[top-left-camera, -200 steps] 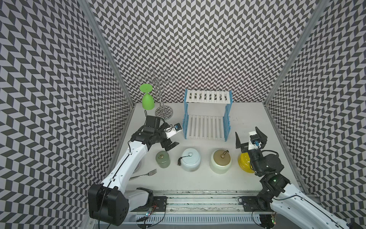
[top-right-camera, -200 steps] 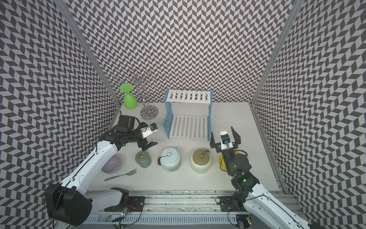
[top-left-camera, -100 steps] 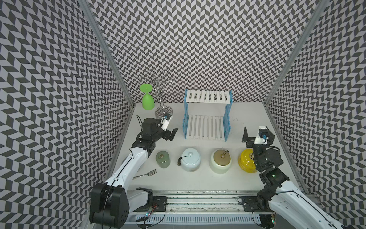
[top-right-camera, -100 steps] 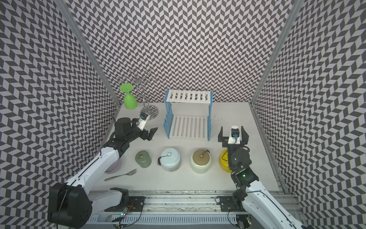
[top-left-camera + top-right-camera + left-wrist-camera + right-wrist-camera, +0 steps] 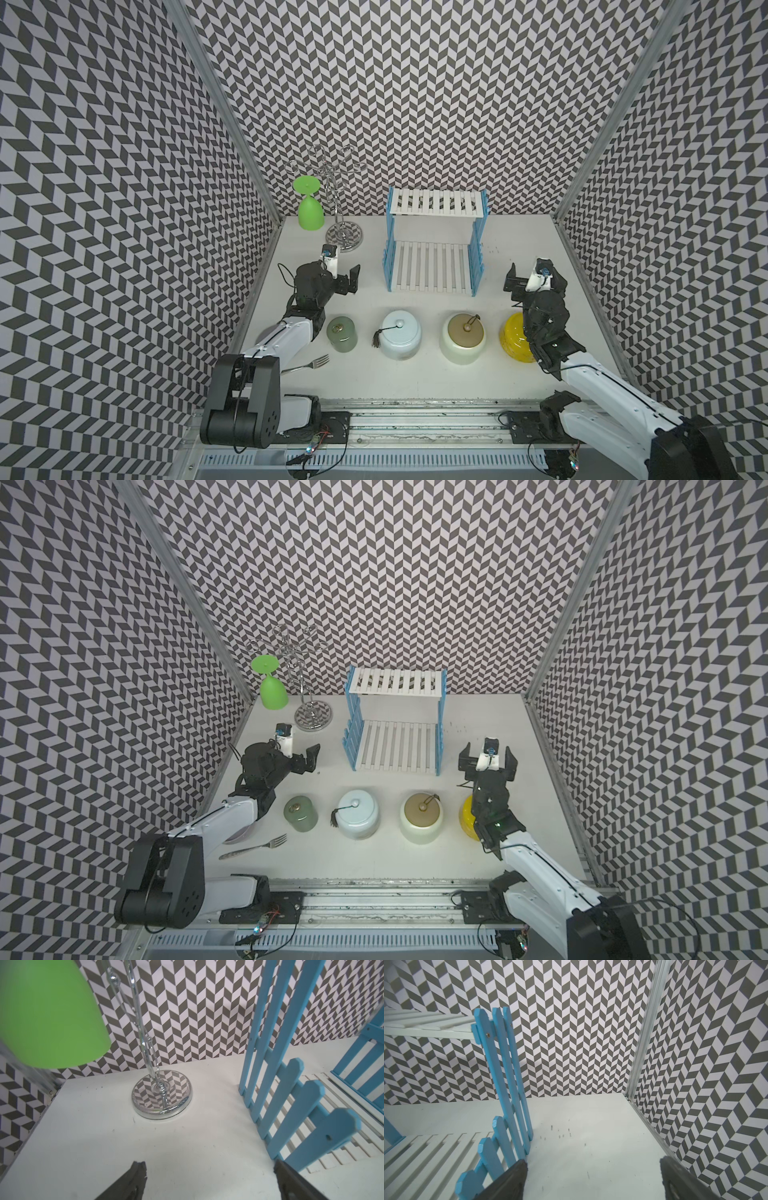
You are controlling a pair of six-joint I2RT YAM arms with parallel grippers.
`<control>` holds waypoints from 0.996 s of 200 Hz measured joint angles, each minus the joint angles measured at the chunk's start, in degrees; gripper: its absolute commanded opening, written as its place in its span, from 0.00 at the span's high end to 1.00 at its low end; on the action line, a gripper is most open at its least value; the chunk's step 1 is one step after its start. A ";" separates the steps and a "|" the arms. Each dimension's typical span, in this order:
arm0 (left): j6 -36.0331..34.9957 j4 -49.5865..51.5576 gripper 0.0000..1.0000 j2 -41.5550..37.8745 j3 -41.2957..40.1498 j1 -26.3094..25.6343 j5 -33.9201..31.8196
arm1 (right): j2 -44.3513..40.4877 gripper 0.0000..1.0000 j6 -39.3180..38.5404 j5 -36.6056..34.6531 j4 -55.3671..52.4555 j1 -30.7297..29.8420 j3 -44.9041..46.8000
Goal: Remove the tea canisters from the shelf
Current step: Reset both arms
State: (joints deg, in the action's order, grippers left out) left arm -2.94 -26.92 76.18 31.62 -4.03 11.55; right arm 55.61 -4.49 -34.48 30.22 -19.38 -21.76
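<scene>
The shelf [image 5: 434, 259] stands at the back middle with both white slatted tiers bare. On the table in front of it, in both top views, the tea canisters stand in a row: sage green [image 5: 341, 334], pale blue with a tassel [image 5: 401, 340], cream with a brown lid [image 5: 463, 343], and yellow [image 5: 515, 338], which is half hidden behind my right arm. My left gripper [image 5: 347, 282] [image 5: 207, 1165] hovers open left of the shelf, holding nothing. To the right of the shelf my right gripper [image 5: 487, 752] [image 5: 592, 1161] is open and holds nothing.
A bright green upturned goblet [image 5: 310, 212] and a chrome wire cup stand [image 5: 344, 239] occupy the back left corner. A fork [image 5: 305, 365] lies near the front left, beside a pale dish [image 5: 245, 833] under my left arm. Patterned walls close three sides.
Both open grippers have moved down and away from the row of canisters and turned toward the back wall, the left one swinging toward the cup stand. The canisters have not moved.
</scene>
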 measured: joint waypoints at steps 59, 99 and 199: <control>0.09 -9.94 0.00 4.20 -3.96 0.20 -2.25 | 6.01 0.01 2.51 2.32 6.34 6.21 3.65; 0.72 -17.35 0.00 5.57 -8.35 0.20 -2.93 | 11.08 0.00 3.63 4.87 12.17 8.35 5.62; -1.49 -28.70 0.00 5.68 -13.05 0.76 -5.99 | 21.42 0.00 3.52 11.10 26.95 9.92 7.85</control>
State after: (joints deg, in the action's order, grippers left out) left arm -4.43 -55.61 81.87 18.57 -3.27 5.56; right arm 77.03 -0.97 -23.38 57.17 -9.45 -13.91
